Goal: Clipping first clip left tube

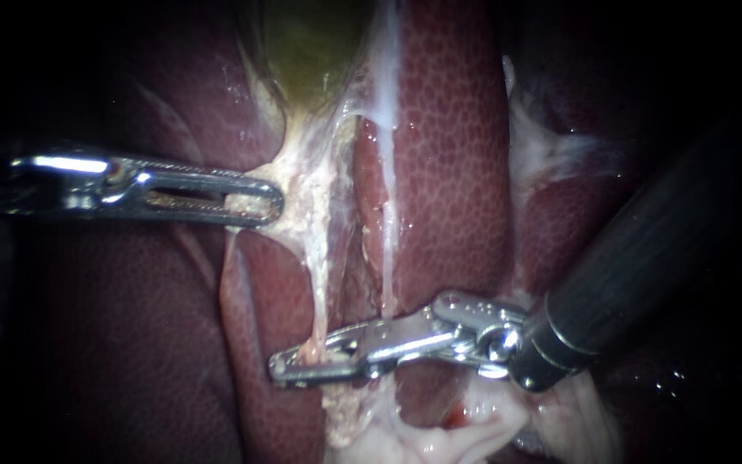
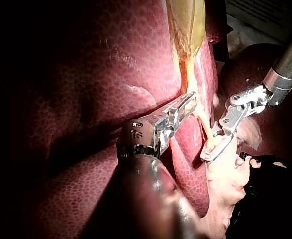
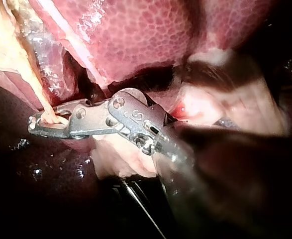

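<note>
straddling the left tube point(image 1: 320, 292), my right instrument point(image 1: 302, 361) lies across it close to its lower end, where the strand runs into a mass of pale tissue point(image 1: 422, 438). the tube's long axis runs from the gallbladder point(image 1: 311, 43) down over the liver point(image 1: 448, 155). the right instrument's jaws cross that axis almost at a right angle, one jaw on each side of the strand. from the right wrist view the jaws look drawn together on the tube, their tips meeting beyond it, so i judge it gripped from two sides.

further up the same strand, my left instrument point(image 1: 255, 204) has its slotted jaws closed on the pale neck tissue point(image 1: 298, 193) just under the gallbladder. it holds that tissue out toward its own side, and the tube looks taut between the two instruments.

a second, whiter tube point(image 1: 386, 249) runs alongside, just beside the left tube and apart from the jaw tips, though the right instrument's jaws pass in front of its lower end.

the right instrument is the one on the tube, so the clipping falls to it. what matters, as i judge it, is that only the left tube sits between its jaws. i cannot make out a clip.
</note>
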`<state>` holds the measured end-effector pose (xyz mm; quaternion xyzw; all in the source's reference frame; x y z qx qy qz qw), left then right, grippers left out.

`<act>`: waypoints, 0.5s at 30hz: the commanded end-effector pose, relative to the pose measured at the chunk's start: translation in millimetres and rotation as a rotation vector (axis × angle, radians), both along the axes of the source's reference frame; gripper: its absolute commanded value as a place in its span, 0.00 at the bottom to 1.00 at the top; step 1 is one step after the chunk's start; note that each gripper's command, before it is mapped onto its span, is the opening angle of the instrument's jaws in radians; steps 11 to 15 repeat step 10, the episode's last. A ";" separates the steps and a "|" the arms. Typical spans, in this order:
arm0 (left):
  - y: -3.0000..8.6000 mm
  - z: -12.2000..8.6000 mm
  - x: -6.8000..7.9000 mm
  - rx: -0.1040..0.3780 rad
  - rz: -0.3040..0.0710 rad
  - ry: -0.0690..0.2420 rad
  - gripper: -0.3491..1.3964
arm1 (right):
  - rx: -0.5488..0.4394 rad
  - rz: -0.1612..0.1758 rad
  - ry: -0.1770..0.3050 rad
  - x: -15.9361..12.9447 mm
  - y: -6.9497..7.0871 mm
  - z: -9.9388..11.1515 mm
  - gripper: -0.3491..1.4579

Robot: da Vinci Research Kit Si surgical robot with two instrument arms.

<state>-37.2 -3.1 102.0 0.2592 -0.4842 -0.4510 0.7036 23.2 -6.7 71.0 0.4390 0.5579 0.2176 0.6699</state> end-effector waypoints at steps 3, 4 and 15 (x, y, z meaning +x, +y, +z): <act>0.0 0.0 0.0 0.000 0.001 -0.001 0.00 | -0.001 0.001 0.000 -0.1 0.0 0.2 0.00; 0.0 0.0 0.0 0.000 0.001 -0.001 0.00 | -0.001 0.001 0.000 -0.1 0.0 0.3 0.00; 0.0 0.0 0.0 0.000 0.001 -0.001 0.00 | -0.001 0.000 0.000 -0.1 0.0 0.5 0.00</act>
